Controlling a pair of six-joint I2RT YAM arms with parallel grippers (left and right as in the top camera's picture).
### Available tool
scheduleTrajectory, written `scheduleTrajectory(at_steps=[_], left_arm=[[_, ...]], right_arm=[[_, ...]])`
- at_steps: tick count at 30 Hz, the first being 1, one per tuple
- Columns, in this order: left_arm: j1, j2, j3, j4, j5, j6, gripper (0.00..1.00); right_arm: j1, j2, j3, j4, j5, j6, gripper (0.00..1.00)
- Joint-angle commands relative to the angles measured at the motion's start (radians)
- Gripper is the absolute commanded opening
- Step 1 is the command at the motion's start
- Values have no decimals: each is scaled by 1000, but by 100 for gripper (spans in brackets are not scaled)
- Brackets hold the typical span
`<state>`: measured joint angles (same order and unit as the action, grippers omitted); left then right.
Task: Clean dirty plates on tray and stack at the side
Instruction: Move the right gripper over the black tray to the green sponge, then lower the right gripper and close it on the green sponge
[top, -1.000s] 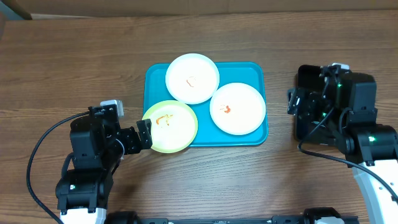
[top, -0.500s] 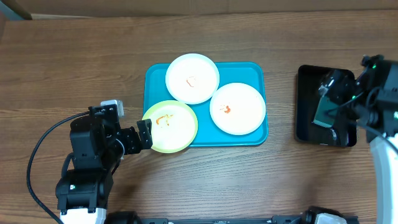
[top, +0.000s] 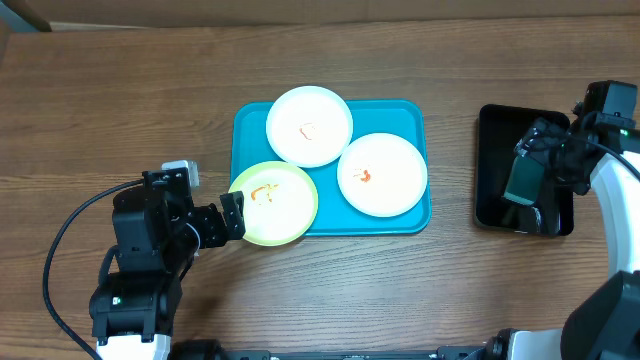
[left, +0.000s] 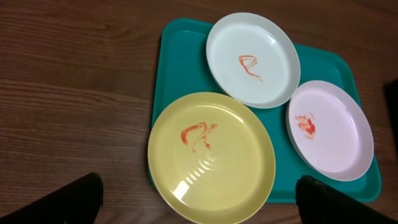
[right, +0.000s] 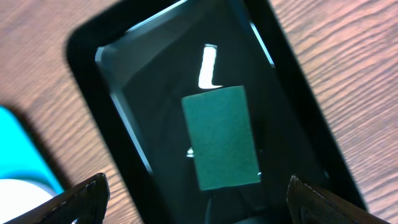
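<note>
The turquoise tray (top: 410, 115) holds two white plates (top: 309, 125) (top: 382, 174) and a pale yellow-green plate (top: 275, 203), each with an orange-red smear. The yellow-green plate overhangs the tray's front left corner. My left gripper (top: 232, 215) is open beside that plate's left rim. In the left wrist view my left gripper (left: 202, 205) is open, with the yellow-green plate (left: 211, 155) between the fingers, the white plates (left: 252, 59) (left: 329, 130) beyond it and the tray (left: 186, 62) under them. My right gripper (right: 199, 205) is open and empty.
A glossy black tray (top: 492, 160) stands right of the turquoise one with a green sponge (top: 522, 180) lying in it. My right gripper (top: 548, 160) hovers over that tray. The right wrist view shows the sponge (right: 221, 137) and the black tray's rim (right: 93, 74).
My right arm has drawn back to the right, uncovering the black tray and the green sponge. The left arm and the plates have not moved.
</note>
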<state>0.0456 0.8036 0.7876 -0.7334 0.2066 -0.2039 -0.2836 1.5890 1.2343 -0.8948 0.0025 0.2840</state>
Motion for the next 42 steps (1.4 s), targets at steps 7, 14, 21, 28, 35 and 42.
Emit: scheduleTrajectory(at_steps=[7,14,21,28,35,42], left_arm=[[0,0,26,4,11,-6,100],[0,0,26,4,11,-6,100],[0,0,26,4,11,-6,100],[0,0,26,4,11,-6,100],[0,0,26,4,11,-6,100],[0,0,26,1,11,-6,100]], right_arm=[[-7,94,20,18,68,2,91],[-6,182,19,19,62,-2,88],[-6,209,16,34,68,-3,77],[-4,209,1,29,60,-60,75],[-3,209,-5,44,48,-180,75],[-2,209,-5,44,40,-207,75]])
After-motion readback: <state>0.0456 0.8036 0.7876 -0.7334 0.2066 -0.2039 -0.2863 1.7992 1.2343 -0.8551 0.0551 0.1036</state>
